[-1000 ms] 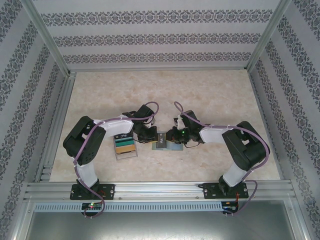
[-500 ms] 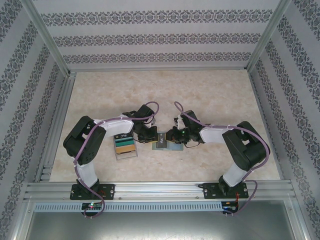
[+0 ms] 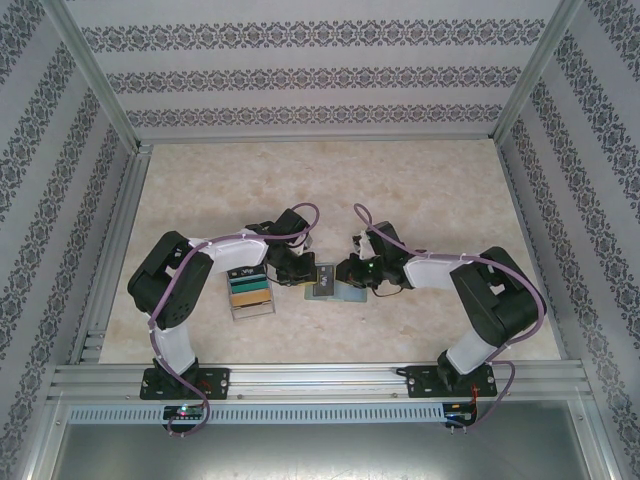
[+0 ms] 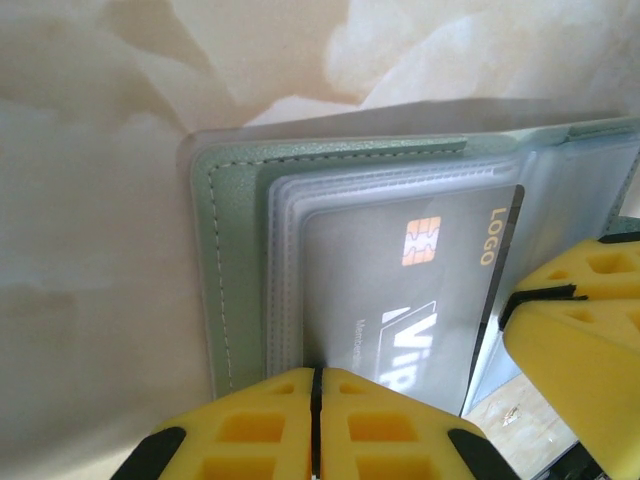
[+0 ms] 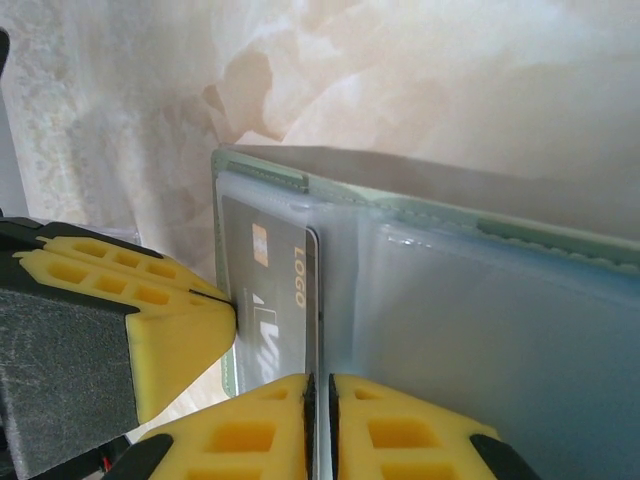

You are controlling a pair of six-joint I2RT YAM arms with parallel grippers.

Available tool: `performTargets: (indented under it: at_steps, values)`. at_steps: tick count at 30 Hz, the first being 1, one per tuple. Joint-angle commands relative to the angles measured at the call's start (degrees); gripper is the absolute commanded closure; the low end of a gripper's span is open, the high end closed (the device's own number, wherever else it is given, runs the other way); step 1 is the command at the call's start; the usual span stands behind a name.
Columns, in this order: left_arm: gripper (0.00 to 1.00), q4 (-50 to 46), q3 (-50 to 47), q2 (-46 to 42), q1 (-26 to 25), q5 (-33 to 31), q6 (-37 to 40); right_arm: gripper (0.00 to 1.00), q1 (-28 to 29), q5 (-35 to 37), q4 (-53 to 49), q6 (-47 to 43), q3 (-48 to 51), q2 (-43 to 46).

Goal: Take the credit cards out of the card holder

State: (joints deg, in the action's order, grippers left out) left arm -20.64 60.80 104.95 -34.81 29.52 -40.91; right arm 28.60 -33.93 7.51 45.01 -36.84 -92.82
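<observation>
Sage-green card holder lies open on the table, just right of the clear tray. Fingers pressed together, the left gripper pinches its tray-side leaf; the right gripper, nearly closed, is poised at the grey card's far edge.

top: high behind arms, looks down, far | wrists: near, opposite sides | all share: holder, card

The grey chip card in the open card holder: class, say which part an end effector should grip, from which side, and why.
On the grey chip card, grip the bare edge beside the word LOGO; it seems to stick out of its plastic sleeve. Come in from the fold side of the card holder and pull flat, along the sleeve.
</observation>
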Motion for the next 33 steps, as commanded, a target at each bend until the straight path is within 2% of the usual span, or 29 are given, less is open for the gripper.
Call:
performTargets:
  at_steps: [1,17,29,31,33]
  values:
    - [0.91,-4.1,-0.1,2.2,-0.1,-2.3,0.9,0.84,-0.4,-0.1,0.2,-0.7,0.7,0.7]
    - [0.9,-3.8,0.1,2.3,-0.2,-1.5,0.9,0.86,1.4,-3.4,2.9,0.1,-1.6,-4.0]
    - [0.9,-3.5,-0.2,2.5,-0.1,-1.2,0.9,0.82,2.5,-4.7,3.6,0.4,-2.3,-4.5]
    - [0.9,-3.4,-0.4,2.4,-0.1,-1.1,0.9,0.86,2.5,-4.6,3.5,0.5,-2.4,-4.4]
    - [0.9,-3.4,-0.4,2.5,-0.1,-1.1,0.9,0.94,2.5,-4.4,3.4,0.5,-2.2,-4.4]
